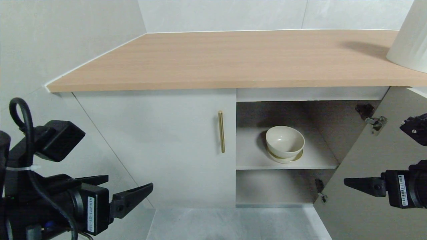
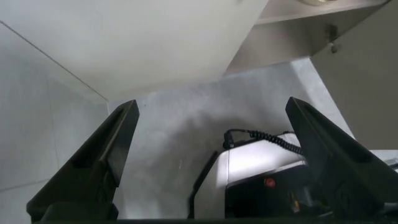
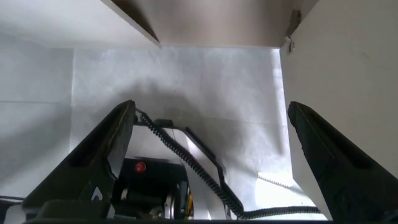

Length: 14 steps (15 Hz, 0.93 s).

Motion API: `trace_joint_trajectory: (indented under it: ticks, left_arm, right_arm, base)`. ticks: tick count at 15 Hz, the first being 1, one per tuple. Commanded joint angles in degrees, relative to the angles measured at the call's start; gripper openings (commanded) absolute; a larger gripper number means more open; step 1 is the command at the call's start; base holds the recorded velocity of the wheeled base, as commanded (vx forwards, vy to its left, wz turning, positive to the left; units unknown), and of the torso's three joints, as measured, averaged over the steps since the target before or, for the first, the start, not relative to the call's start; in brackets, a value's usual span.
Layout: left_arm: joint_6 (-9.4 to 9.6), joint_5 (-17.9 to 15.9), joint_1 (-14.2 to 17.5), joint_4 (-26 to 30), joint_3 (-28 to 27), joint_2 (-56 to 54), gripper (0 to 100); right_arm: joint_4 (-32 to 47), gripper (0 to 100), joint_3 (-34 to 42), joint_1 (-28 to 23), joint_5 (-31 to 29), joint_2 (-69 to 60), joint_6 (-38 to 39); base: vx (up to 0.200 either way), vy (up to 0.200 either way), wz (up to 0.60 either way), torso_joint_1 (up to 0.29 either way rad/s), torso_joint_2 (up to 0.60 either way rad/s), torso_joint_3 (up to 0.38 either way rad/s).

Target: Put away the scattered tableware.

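A cream bowl (image 1: pixel 285 140) sits upright on a matching small dish (image 1: pixel 291 159) on the middle shelf (image 1: pixel 250 156) of the open cabinet compartment. Low at the left, in front of the closed door, my left gripper (image 1: pixel 129 181) hangs open with nothing in it; the left wrist view has its fingers (image 2: pixel 106 155) spread wide above the grey floor. My right gripper (image 1: pixel 360 184) is low at the right, in front of the open door. Its fingers (image 3: pixel 323 155) are also wide apart and empty. Both grippers are well away from the bowl.
The wooden countertop (image 1: pixel 233 60) is bare apart from a white rounded object (image 1: pixel 410 40) at its far right. The left cabinet door has a gold bar handle (image 1: pixel 221 131). The right door (image 1: pixel 367 150) is swung open toward me. A lower shelf (image 1: pixel 273 186) lies beneath.
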Motion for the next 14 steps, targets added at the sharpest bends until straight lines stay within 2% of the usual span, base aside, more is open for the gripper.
trace_joint_trajectory:
  ticks: [1,14]
  left_arm:
    - [-0.07,0.1,0.0,-0.3,0.5,0.2,100]
    - [0.01,0.1,-0.1,-0.6,1.0,0.4,100]
  right_arm:
    - [0.0,100,0.8,1.4,0.0,-1.0,-0.3]
    - [-0.1,100,2.3,2.5,0.1,0.4,-0.7]
  base:
    - [-0.2,0.0,0.0,-0.002,0.0,0.007]
    - [-0.2,0.0,0.0,0.001,0.0,0.003]
